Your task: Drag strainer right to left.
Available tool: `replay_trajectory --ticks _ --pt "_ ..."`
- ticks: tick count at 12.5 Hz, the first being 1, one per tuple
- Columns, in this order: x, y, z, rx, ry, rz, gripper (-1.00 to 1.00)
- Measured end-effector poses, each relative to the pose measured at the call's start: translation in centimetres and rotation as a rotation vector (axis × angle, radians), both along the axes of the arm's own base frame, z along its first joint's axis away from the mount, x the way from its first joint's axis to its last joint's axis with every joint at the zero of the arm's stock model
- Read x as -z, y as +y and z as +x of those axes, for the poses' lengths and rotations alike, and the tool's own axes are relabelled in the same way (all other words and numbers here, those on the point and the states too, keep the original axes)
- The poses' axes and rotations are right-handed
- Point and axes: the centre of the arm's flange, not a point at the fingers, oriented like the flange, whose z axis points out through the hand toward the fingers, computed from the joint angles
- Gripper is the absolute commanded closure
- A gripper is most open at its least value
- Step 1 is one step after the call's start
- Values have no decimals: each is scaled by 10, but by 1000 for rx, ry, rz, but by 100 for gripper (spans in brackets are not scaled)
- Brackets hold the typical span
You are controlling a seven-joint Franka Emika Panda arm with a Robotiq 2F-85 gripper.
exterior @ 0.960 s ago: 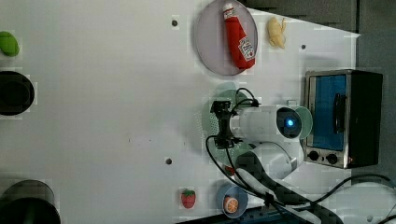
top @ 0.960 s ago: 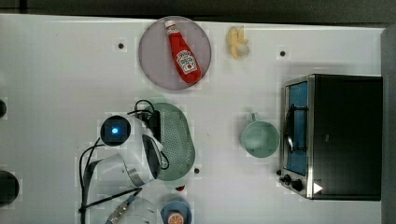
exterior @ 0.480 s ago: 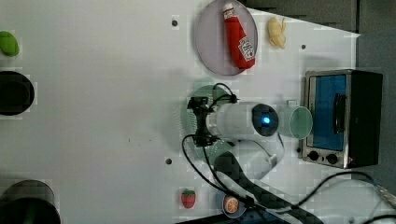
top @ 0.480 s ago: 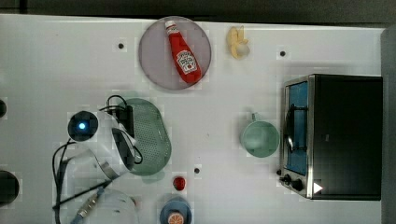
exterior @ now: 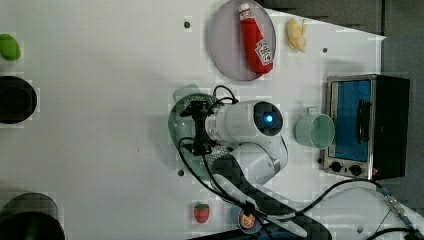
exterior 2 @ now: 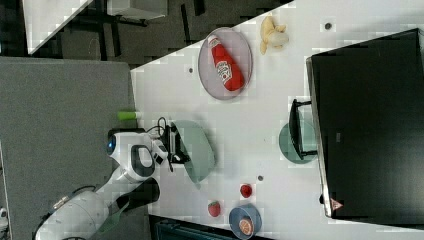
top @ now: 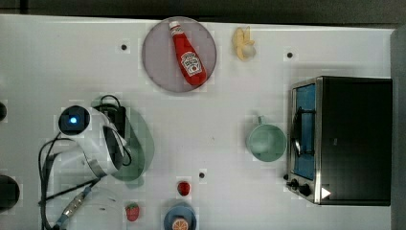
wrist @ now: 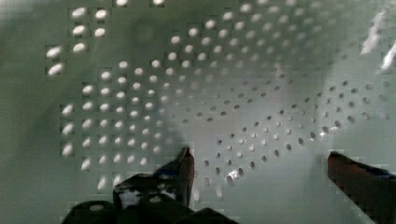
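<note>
The strainer (top: pixel 141 143), a pale mint-green bowl dotted with small holes, sits on the white table at the top view's left of centre, half covered by my arm. It also appears in the left view (exterior: pixel 181 111) and the right view (exterior 2: pixel 201 148). My gripper (wrist: pixel 259 164) reaches down inside the bowl and is open, with one dark fingertip (wrist: pixel 184 167) near the perforated floor and the other finger (wrist: pixel 360 175) by the wall. Nothing is held between them. The wrist and hand (exterior: pixel 220 125) lie over the strainer's rim.
A grey plate (top: pixel 158 57) carrying a red ketchup bottle (top: pixel 186 53) is at the back. A banana (top: pixel 243 43), green mug (top: pixel 266 142) and toaster oven (top: pixel 344 140) are on the top view's right. Strawberries (top: pixel 183 188) and a small bowl (top: pixel 179 218) lie near the front edge.
The arm and the strainer have slid together toward the top view's left, away from the mug. The gripper stays open inside the bowl.
</note>
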Motion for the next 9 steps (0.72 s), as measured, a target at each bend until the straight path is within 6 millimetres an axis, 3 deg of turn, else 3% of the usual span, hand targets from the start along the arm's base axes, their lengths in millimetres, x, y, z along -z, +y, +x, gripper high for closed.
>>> replay_trajectory --ticks 9 --pt "-12 64 -6 16 -12 73 -100"
